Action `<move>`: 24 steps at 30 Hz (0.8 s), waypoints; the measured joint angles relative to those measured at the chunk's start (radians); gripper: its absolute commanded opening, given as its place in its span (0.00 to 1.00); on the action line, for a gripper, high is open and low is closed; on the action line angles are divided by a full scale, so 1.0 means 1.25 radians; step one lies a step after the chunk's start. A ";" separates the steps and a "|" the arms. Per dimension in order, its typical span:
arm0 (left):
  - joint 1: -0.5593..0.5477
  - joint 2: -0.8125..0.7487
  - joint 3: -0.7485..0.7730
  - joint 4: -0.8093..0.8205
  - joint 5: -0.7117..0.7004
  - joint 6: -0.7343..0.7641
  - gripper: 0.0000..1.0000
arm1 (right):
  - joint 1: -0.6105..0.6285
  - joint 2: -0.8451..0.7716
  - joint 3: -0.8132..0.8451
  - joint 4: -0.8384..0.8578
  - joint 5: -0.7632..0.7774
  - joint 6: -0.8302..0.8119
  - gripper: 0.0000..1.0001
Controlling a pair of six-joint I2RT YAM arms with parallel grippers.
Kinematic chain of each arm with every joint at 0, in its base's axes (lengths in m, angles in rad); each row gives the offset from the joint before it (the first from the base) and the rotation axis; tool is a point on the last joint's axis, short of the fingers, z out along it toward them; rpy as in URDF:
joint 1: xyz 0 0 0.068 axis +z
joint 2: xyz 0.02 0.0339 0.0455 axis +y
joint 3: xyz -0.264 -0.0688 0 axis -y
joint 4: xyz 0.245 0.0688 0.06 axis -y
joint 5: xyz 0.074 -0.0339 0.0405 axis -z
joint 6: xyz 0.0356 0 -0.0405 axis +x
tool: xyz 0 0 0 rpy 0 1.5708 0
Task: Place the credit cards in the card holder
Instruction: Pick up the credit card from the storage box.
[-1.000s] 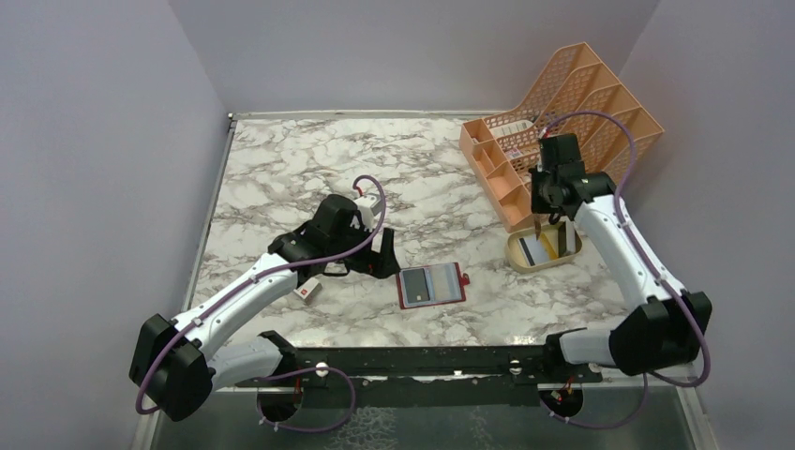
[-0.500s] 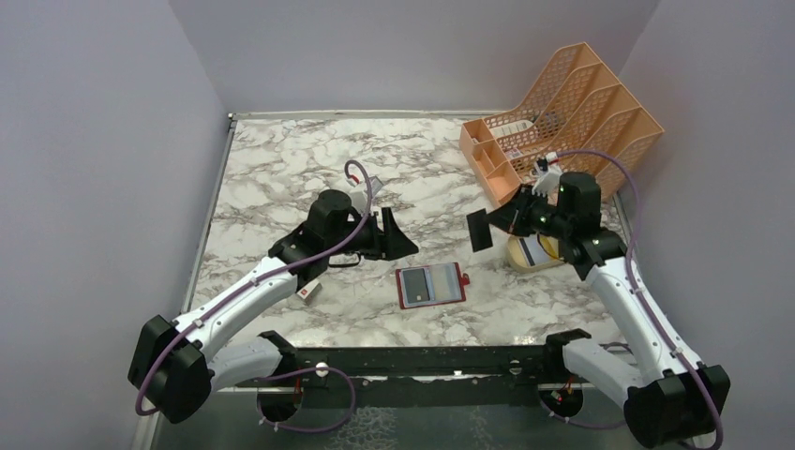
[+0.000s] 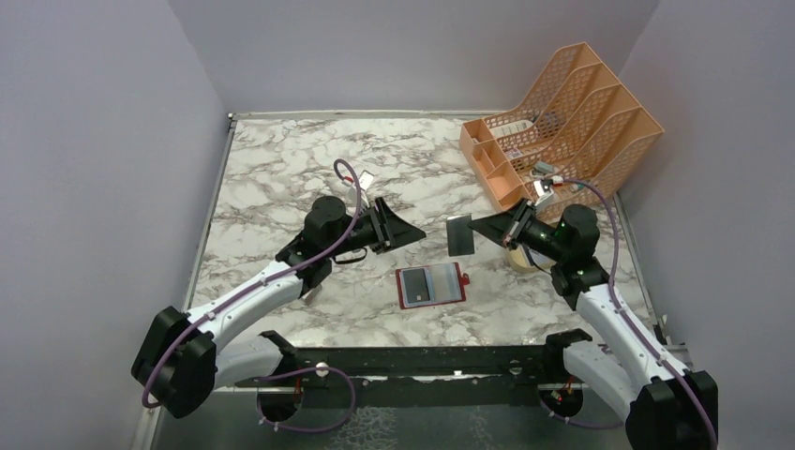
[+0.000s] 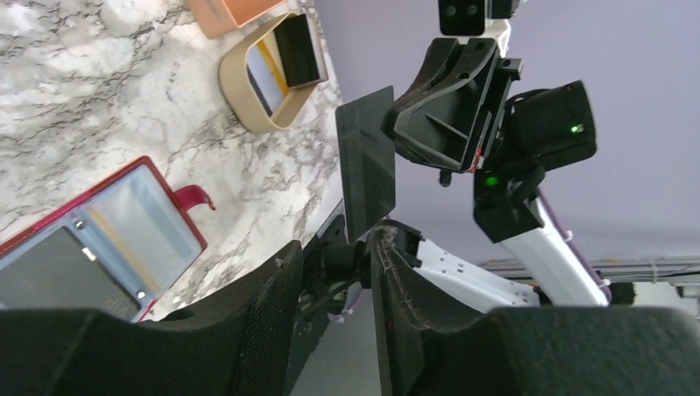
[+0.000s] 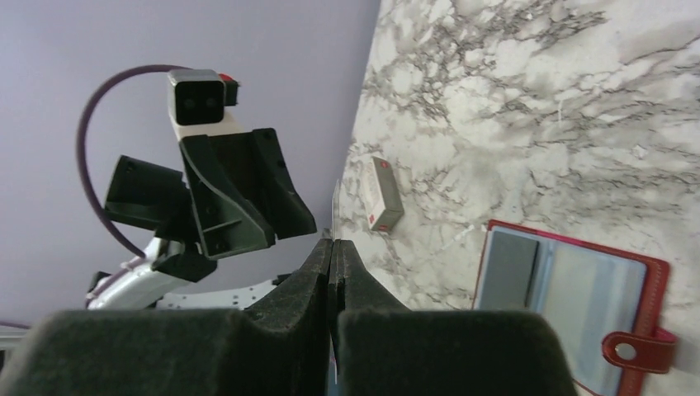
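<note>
Credit card (image 3: 460, 235): dark, pinched in closed right gripper (image 3: 476, 228). Carried from beige tray (image 4: 235, 91) to mid-air, frame centre, above open card holder (image 3: 430, 286). Left gripper (image 3: 412, 233) swung in opposite, jaws narrowed but apart, empty. Handover looks imminent.

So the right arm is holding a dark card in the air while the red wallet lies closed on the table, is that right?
Not quite: the red wallet lies open, inner slots showing, as the top external view shows. The right gripper does hold the dark card in the air.
</note>
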 measured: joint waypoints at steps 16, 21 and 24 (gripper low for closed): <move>0.000 0.076 -0.007 0.133 0.033 -0.092 0.38 | 0.032 0.067 -0.009 0.199 -0.002 0.148 0.01; 0.000 0.078 -0.007 0.167 0.037 -0.103 0.38 | 0.059 0.083 -0.008 0.214 -0.001 0.153 0.01; 0.000 0.090 -0.006 0.185 0.041 -0.107 0.37 | 0.073 0.094 -0.008 0.232 0.000 0.161 0.01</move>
